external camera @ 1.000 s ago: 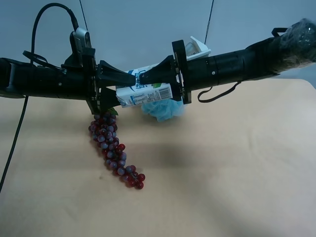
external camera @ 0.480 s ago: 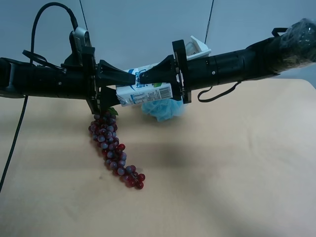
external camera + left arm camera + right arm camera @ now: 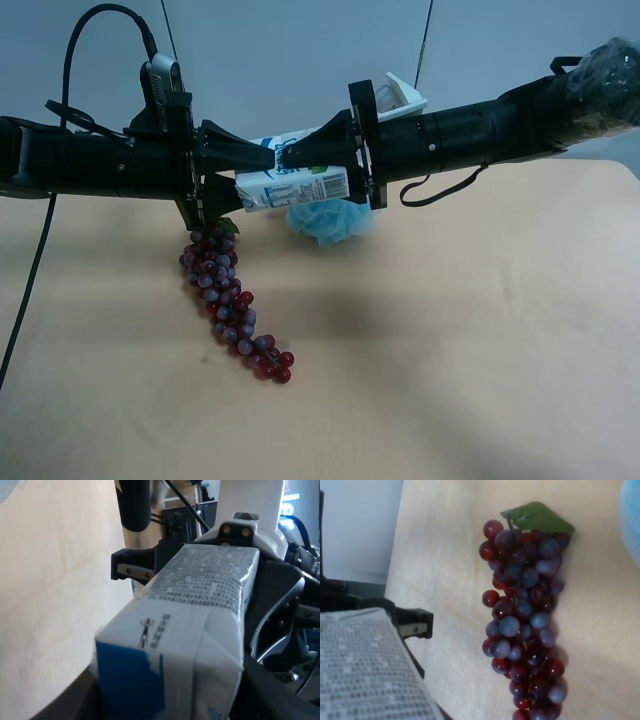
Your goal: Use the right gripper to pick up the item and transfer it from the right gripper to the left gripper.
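A white and blue milk carton (image 3: 310, 187) hangs in the air between the two arms. My right gripper (image 3: 300, 172), on the arm at the exterior high view's right, is shut on it. The carton fills the corner of the right wrist view (image 3: 360, 670). My left gripper (image 3: 255, 178), on the other arm, straddles the carton's other end with its jaws close against it. I cannot tell whether they press on it. The carton fills the left wrist view (image 3: 190, 620), with a right gripper finger (image 3: 131, 569) beside it.
A bunch of red and purple grapes (image 3: 230, 295) with a green leaf lies on the tan table (image 3: 480, 330) below the left gripper, and also shows in the right wrist view (image 3: 525, 615). A light blue bath sponge (image 3: 330, 222) lies under the carton.
The left gripper's upper finger has edged slightly closer over the carton. The carton and both arms have otherwise stayed put.
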Action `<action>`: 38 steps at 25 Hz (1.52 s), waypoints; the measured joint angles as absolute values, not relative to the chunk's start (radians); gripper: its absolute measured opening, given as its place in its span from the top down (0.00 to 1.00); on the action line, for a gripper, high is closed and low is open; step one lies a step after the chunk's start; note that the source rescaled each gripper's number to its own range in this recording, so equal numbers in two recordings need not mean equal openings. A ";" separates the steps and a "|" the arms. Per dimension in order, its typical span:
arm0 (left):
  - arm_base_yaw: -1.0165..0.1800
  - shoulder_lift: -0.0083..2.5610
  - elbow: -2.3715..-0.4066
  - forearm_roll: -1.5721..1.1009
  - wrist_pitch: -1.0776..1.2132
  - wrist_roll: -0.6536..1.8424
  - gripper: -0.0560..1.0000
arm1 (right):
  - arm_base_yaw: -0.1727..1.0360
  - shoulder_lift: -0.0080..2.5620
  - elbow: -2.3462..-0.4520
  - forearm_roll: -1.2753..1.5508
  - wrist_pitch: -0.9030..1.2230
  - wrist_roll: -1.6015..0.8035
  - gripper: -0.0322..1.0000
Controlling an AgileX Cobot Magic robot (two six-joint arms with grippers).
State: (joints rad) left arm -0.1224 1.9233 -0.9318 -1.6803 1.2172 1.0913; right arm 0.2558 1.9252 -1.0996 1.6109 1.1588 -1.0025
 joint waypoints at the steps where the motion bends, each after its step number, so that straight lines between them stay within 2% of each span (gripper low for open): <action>1: -0.122 1.923 -0.932 -1.681 1.217 1.089 0.81 | 0.256 1.925 -1.100 1.611 1.159 -1.003 0.89; 3: -0.122 1.923 -0.932 -1.682 1.217 1.084 0.81 | 0.256 1.925 -1.100 1.611 1.159 -1.003 0.84; 9: -0.122 1.923 -0.932 -1.682 1.213 1.074 0.87 | 0.256 1.925 -1.100 1.613 1.166 -1.003 0.46; 12: -0.122 1.923 -0.932 -1.680 1.208 1.070 0.89 | 0.256 1.925 -1.100 1.607 1.166 -1.003 0.37; 32: -0.122 1.874 -0.932 -1.635 1.155 1.036 0.93 | 0.256 1.919 -1.104 1.360 1.117 -0.919 0.35; 38: -0.122 1.861 -0.932 -1.650 1.165 1.026 0.93 | 0.256 1.914 -1.107 1.183 1.115 -0.876 0.35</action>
